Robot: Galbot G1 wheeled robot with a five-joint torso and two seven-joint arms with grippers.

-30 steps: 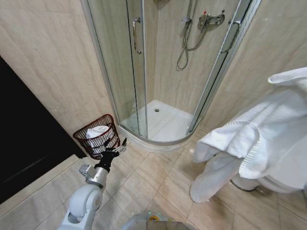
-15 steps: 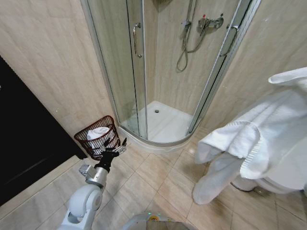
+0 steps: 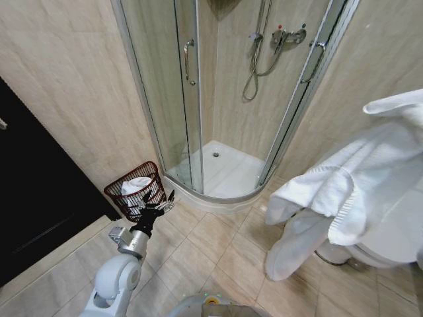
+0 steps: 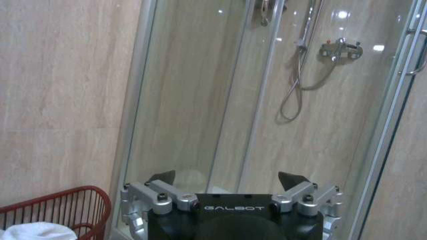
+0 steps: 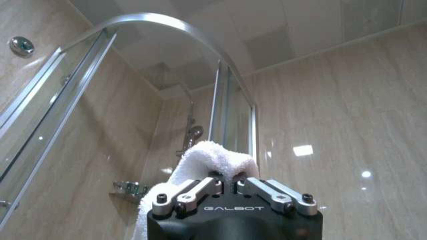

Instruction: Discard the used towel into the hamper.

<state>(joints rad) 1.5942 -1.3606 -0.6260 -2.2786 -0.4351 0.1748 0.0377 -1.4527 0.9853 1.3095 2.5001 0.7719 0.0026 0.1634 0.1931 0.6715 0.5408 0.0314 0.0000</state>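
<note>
Farthest left, the hamper (image 3: 135,191) sits on the tiled floor against the wall, just beside the curved shower enclosure (image 3: 218,112), with white cloth (image 3: 137,184) already lying in it. Just in front of it the left end effector (image 3: 157,205) hangs low over the floor, fingers spread wide and holding nothing; its wrist view shows the hamper's rim off to one side. Far to the right, the towel (image 3: 344,198) hangs in a big white drape, raised high and well apart from the hamper. The right end effector (image 5: 229,178) is clamped on a bunched fold of it, fingers drawn close together around the cloth. The risk from here, as I judge it, lies in the gap to be crossed: the loose trailing end may drag on the floor, catch the shower sill or the left arm, or spill over the hamper's small rim if let go off-centre.
</note>
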